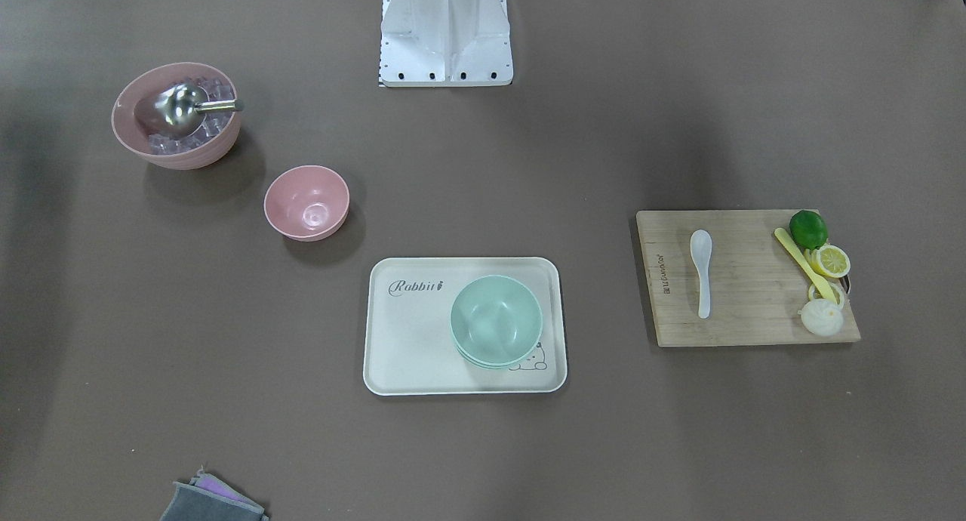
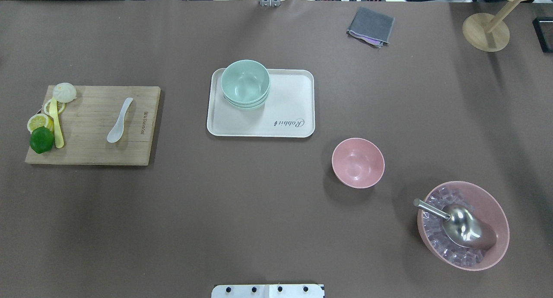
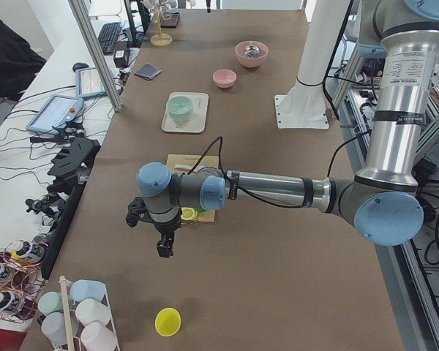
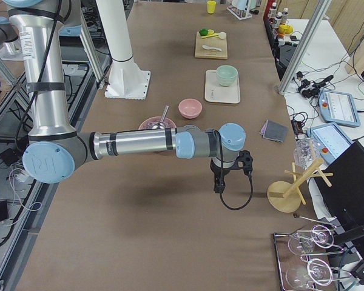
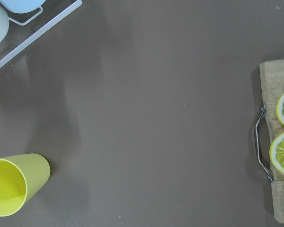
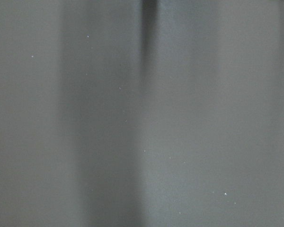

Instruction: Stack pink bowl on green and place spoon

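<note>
Wooden board (image 2: 86,151) at my left carries the white spoon (image 2: 119,126) where, I judge, my left arm (image 3: 263,190) reaches it easily; the green bowl (image 2: 245,80) sits on the tray (image 2: 285,116) at the middle of the tabletop (image 2: 173,229) as the stack's base. Rightward the pink bowl (image 2: 357,162) stands upright on bare tabletop, apart from the tray, on the side of my right arm (image 4: 139,144). Both jaws hang over the tabletop's ends; spread or pressed together, I cannot tell.

Pink bowl (image 2: 357,162), green bowl (image 2: 245,83) and spoon (image 2: 119,120), each set apart on the table (image 2: 216,211).
The small pink bowl stands upright and empty on bare table. The green bowl, upright and empty, sits in a corner of a cream tray (image 2: 287,97). The white spoon lies flat on a wooden board (image 2: 86,134).
</note>
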